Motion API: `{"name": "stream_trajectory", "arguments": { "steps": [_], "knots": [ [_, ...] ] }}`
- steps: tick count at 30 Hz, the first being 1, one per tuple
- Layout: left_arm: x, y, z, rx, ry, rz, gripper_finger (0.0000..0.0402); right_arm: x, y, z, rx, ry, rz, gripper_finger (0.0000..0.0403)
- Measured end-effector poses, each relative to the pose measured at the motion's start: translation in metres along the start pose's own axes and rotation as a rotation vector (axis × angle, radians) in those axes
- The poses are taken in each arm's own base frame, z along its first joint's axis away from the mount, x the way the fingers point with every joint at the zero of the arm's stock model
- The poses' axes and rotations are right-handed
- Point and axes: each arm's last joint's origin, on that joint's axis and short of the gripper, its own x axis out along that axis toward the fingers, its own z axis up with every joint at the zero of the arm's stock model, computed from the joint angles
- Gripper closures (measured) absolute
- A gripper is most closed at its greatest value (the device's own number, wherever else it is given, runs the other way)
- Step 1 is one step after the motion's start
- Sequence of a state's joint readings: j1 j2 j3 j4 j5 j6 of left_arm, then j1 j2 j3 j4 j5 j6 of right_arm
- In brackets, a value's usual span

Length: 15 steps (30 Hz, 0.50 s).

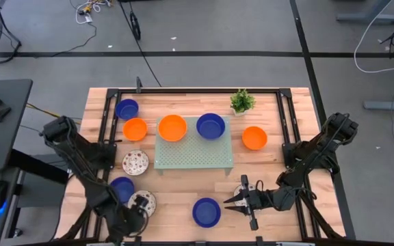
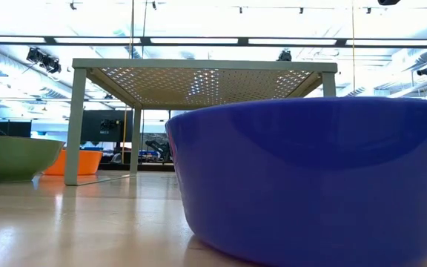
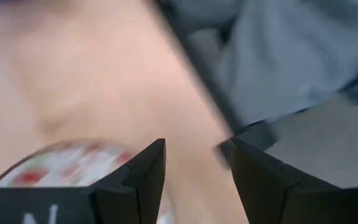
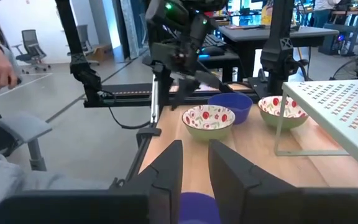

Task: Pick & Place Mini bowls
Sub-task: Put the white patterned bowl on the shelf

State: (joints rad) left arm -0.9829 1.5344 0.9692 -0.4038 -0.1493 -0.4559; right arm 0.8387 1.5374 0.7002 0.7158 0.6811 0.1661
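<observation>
Several mini bowls show in the high view. An orange bowl (image 1: 172, 128) and a dark blue bowl (image 1: 211, 126) stand on the pale green tray (image 1: 193, 156). The other bowls rest on the table. My left gripper (image 1: 139, 207) is open at the near left, just over a red-speckled white bowl (image 1: 143, 199). That bowl also shows in the left wrist view (image 3: 67, 165), and whether the fingers touch it cannot be told. My right gripper (image 1: 228, 203) is open a little, well above the table. It points toward the left edge at a dark blue bowl (image 1: 206, 212), which also shows in the right wrist view (image 4: 197, 208).
On the table stand two more blue bowls (image 1: 126, 108) (image 1: 122, 188), two more orange bowls (image 1: 135, 128) (image 1: 254, 137) and two more speckled bowls (image 1: 135, 162). A small potted plant (image 1: 242, 101) stands at the far edge. A person's sleeve (image 4: 5, 174) shows beyond the table's near edge.
</observation>
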Motion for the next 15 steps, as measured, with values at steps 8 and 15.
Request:
{"name": "stream_trajectory", "arguments": {
  "steps": [8,15],
  "knots": [
    [0.0,0.013,-0.01,-0.158,0.105,0.137,0.022,0.0,0.0,0.0,-0.004,0.004,-0.001,0.0321],
    [0.006,0.014,-0.012,-0.21,0.111,0.149,0.022,0.0,0.0,0.0,-0.003,0.004,0.0,0.0321]
  ]
}}
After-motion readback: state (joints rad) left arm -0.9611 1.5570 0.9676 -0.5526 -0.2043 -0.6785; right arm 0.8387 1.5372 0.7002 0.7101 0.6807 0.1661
